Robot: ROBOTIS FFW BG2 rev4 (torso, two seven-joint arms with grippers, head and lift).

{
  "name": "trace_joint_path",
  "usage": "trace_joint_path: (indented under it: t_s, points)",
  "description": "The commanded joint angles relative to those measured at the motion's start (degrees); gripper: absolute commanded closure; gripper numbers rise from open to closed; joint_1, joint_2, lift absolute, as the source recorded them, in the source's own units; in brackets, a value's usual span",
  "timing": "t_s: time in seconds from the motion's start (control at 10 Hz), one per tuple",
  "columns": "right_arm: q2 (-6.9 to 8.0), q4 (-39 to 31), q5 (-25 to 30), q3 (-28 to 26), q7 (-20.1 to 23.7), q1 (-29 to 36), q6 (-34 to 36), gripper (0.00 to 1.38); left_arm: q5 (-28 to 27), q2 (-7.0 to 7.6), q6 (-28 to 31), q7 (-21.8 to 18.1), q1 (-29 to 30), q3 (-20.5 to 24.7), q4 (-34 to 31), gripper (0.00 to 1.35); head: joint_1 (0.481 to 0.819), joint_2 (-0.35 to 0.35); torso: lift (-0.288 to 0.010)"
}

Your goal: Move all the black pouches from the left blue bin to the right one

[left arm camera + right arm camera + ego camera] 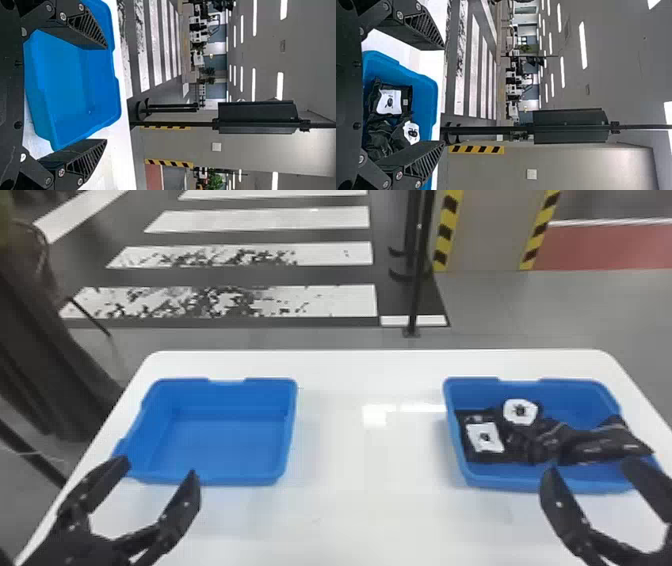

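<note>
our left pincer (157, 468) and right pincer (591, 466) gape wide, gripping nothing. we see black pouches (595, 444) inside the right bin (530, 484).

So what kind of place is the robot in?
Probably a factory or a robot workshop: the floor has white painted stripes, a wall has yellow-and-black warning tape, and long lights line the ceiling.

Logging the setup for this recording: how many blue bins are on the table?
2: the left blue bin on the table's left side, and the right blue bin, with black pouches in it, on its right side.
</note>
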Motion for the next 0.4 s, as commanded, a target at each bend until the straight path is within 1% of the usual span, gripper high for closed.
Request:
trace_joint_path:
  t_s: [0.0,0.3]
  points:
    - [0.23,0.0,0.0,0.0,0.0,0.0,0.1,0.19,0.0,0.0,0.0,0.0,0.0,0.0,0.0,0.22,0.695,0.068,-0.14]
    - [0.23,0.0,-0.1,0.0,0.0,0.0,0.0,0.19,0.0,0.0,0.0,0.0,0.1,0.0,0.0,0.22,0.695,0.068,-0.14]
